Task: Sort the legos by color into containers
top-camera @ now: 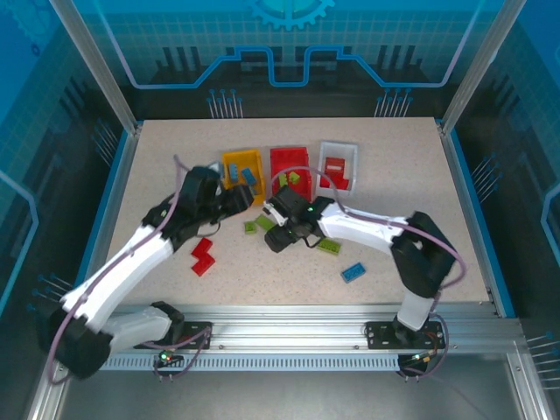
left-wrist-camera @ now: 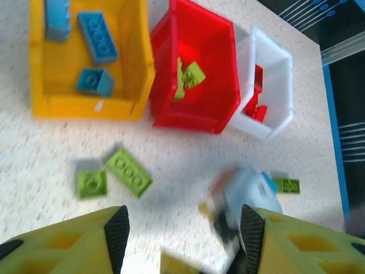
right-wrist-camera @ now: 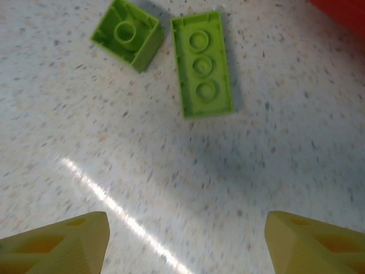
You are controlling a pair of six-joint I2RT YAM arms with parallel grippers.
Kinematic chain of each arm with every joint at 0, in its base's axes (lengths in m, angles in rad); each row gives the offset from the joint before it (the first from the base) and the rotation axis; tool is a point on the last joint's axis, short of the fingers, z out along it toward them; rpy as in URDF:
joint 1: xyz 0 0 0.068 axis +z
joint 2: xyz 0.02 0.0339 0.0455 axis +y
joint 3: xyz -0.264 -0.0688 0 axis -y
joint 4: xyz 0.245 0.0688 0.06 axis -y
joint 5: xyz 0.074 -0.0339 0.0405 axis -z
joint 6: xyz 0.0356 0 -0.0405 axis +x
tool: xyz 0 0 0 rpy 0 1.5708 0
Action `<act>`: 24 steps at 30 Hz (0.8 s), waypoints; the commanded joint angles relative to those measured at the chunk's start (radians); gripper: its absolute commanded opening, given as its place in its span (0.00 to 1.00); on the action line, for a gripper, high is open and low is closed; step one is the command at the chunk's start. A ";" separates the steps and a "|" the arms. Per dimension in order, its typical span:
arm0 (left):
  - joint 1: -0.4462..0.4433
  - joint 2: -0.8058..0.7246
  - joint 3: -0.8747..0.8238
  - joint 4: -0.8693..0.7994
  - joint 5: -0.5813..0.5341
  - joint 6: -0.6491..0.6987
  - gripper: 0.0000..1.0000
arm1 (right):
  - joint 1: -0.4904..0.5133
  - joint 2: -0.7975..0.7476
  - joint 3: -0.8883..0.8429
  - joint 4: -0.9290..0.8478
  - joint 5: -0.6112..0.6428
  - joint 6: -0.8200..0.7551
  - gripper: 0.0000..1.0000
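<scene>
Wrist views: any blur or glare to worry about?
Left wrist: the right arm is smeared by motion blur. Right wrist: a bright glare streak crosses the table; the long green lego is sharp enough, edges slightly soft.

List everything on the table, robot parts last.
yellow-orange bin: one, back left
red bin: one, back middle
white bin: one, back right
blue bricks: three, in yellow-orange bin
green bricks: at least two, in red bin
red bricks: count unclear, in white bin
loose green bricks: three, before the bins
loose red bricks: two, touching, front left
loose blue brick: one, front right
left gripper: one, yellow, open
right gripper: one, yellow, open, over loose green bricks
</scene>
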 commanded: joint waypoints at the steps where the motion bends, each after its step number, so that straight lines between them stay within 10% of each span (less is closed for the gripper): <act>1: -0.020 -0.167 -0.116 -0.088 -0.058 -0.139 0.59 | -0.027 0.109 0.144 -0.104 -0.064 -0.110 0.75; 8: -0.023 -0.419 -0.171 -0.283 -0.117 -0.156 0.59 | -0.034 0.322 0.359 -0.225 -0.026 -0.137 0.73; 24: -0.023 -0.418 -0.148 -0.286 -0.114 -0.123 0.60 | -0.025 0.428 0.459 -0.242 0.041 -0.103 0.40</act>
